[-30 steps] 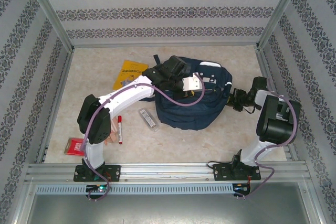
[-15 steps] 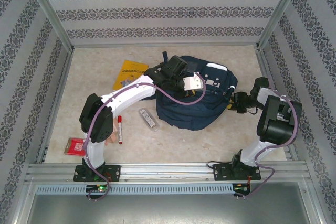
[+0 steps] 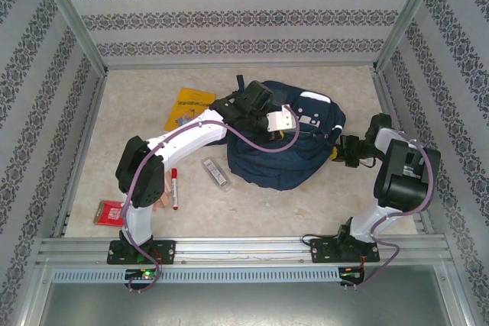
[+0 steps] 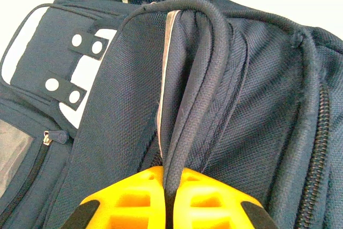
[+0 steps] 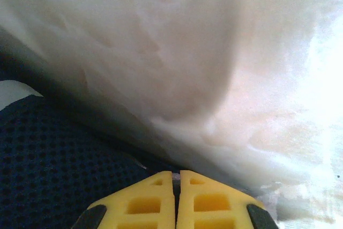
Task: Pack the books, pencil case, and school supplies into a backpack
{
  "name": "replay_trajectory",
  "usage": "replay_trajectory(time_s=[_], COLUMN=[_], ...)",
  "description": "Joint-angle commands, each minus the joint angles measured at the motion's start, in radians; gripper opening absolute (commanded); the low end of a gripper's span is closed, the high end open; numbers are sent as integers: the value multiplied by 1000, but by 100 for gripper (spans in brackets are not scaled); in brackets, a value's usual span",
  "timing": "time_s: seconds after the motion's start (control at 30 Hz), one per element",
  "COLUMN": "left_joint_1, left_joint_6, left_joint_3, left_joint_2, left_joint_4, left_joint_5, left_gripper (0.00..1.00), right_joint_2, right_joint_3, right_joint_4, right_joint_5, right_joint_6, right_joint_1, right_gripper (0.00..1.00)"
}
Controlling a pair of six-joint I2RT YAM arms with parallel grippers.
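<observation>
While the backpack (image 3: 284, 159) lay mid-table with its long axis running left to right, the left gripper (image 4: 170, 174) was clamped on its dark cord (image 4: 215, 52). The right gripper (image 5: 176, 176) sat fingers together at the backpack's right end; couldn't tell if fabric was pinched. Left of the backpack: book (image 3: 189, 107) at the far side, pencil case (image 3: 216, 172) lying diagonal, marker (image 3: 174, 188) lying near-to-far.

The left arm stretches forward with a bent elbow, its hand (image 4: 171, 182) clamped on a dark cord of the backpack (image 4: 120, 111). The right arm folds inward, its hand (image 5: 176, 178) closed with the fingers pressed together.
</observation>
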Motion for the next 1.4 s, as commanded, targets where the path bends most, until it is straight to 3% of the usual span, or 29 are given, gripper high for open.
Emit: replay_trajectory(time_s=[0.0, 0.6, 0.87, 1.17, 1.37], left_joint_1=[8, -9, -48, -101, -101], left_joint_6=[-36, -129, -172, -314, -345], left_joint_3=[25, 150, 156, 189, 186], left_joint_2=[-3, 95, 124, 210, 236], left_joint_4=[85, 45, 74, 159, 162], left_joint_5=[-20, -220, -232, -305, -339], left_gripper=[0, 0, 0, 0, 0], right_joint_2=[-43, -146, -224, -413, -554], right_joint_3=[-11, -71, -58, -149, -231], right_joint_4=[-85, -170, -159, -153, -199], right_joint_5=[-3, 34, 50, 180, 372], right_joint_6=[-5, -22, 86, 320, 450], right_joint_1=[-5, 77, 251, 409, 549], right_gripper=[0, 0, 0, 0, 0])
